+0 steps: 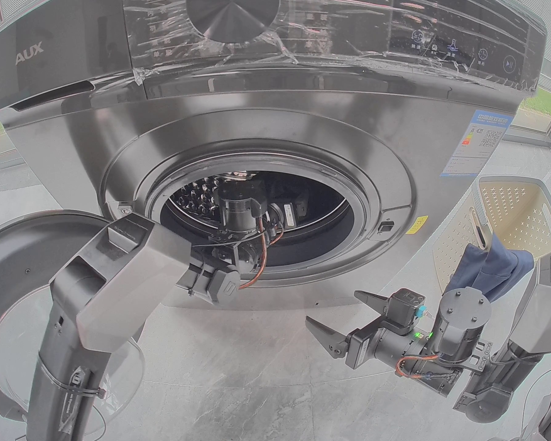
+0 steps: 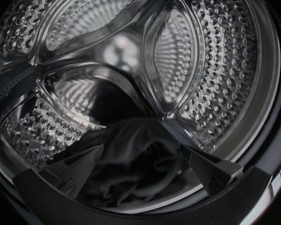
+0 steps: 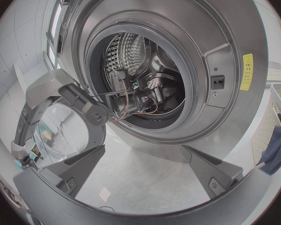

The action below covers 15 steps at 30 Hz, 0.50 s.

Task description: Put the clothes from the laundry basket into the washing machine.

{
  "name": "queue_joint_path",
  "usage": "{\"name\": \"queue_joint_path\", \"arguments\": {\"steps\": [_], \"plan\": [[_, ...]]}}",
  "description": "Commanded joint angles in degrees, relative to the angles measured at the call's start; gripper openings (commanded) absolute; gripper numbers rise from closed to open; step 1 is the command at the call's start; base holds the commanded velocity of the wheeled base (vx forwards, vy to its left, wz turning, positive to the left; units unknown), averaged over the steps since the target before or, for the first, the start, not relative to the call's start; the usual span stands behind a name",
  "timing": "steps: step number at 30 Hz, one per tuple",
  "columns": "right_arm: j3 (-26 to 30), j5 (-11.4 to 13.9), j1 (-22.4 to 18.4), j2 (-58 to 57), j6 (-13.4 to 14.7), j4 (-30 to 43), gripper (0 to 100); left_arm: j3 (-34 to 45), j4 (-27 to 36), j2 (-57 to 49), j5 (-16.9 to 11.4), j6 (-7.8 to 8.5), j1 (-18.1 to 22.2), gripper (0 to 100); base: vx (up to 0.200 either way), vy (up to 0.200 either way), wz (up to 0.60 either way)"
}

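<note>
Grey marbled floor tiles (image 1: 239,369) under a dark steel washing machine (image 1: 300,124), its round door (image 1: 18,246) swung wide on the robot's left. Left pincer (image 2: 140,147) sits inside the drum (image 2: 221,63), fingers (image 2: 81,166) spread and empty, a dark garment (image 2: 131,169) heaped on the drum bottom just beyond them. Right pincer (image 1: 332,307) hangs low over the floor before the machine, also spread and empty; cream laundry basket (image 1: 520,215) stands right of the machine, blue cloth (image 1: 490,271) draped over its rim

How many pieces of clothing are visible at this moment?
2. A dark garment lies at the bottom of the washing machine drum; a blue garment hangs over the laundry basket rim. More may be hidden inside the basket.
</note>
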Motion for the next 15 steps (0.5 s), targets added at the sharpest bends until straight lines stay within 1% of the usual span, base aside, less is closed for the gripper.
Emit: {"name": "queue_joint_path", "arguments": {"steps": [1, 4, 6, 7, 8, 10, 12, 13, 14, 15], "plan": [[0.36, 0.12, -1.17, -0.23, -0.16, 0.06, 100, 22.75, -0.68, -16.80, -3.30, 0.23, -2.25, 100, 0.000, 0.000, 0.00], [0.45, 0.21, -1.97, -0.32, -0.25, 0.15, 100, 29.52, -2.88, -21.01, -4.27, 0.58, -2.69, 100, 0.000, 0.000, 0.00], [0.54, 0.21, -2.05, -0.59, -0.25, 0.15, 100, 33.48, -4.90, -23.21, -4.71, 1.46, -2.95, 100, 0.000, 0.000, 0.00], [0.71, 0.21, -2.05, -0.85, -0.25, 0.15, 100, 36.64, -6.39, -25.15, -5.15, 2.43, -3.13, 100, 0.000, 0.000, 0.00], [0.98, 0.21, -2.14, -0.94, -0.25, 0.15, 100, 38.66, -7.18, -26.29, -5.23, 2.87, -3.13, 100, 0.000, 0.000, 0.00], [1.42, 0.21, -2.14, -1.03, -0.34, 0.15, 100, 43.15, -8.41, -28.57, -5.50, 3.04, -3.74, 100, 0.000, 0.000, 0.00], [2.12, 0.21, -2.14, -1.20, -0.43, 0.15, 100, 48.07, -9.47, -30.95, -6.11, 3.04, -5.50, 100, 0.000, 0.000, 0.00], [2.30, 0.21, -2.05, -1.29, -0.43, 0.15, 100, 48.86, -9.73, -31.30, -6.29, 3.04, -5.76, 100, 0.000, 0.000, 0.00], [3.62, 0.21, -1.97, -2.70, -0.60, 0.15, 100, 54.31, -11.14, -33.14, -7.52, 3.04, -7.26, 100, 0.000, 0.000, 0.00], [4.05, 0.21, -1.97, -3.13, -0.69, 0.15, 100, 55.80, -11.58, -33.58, -7.78, 3.04, -7.87, 100, 0.000, 0.000, 0.00]]}}
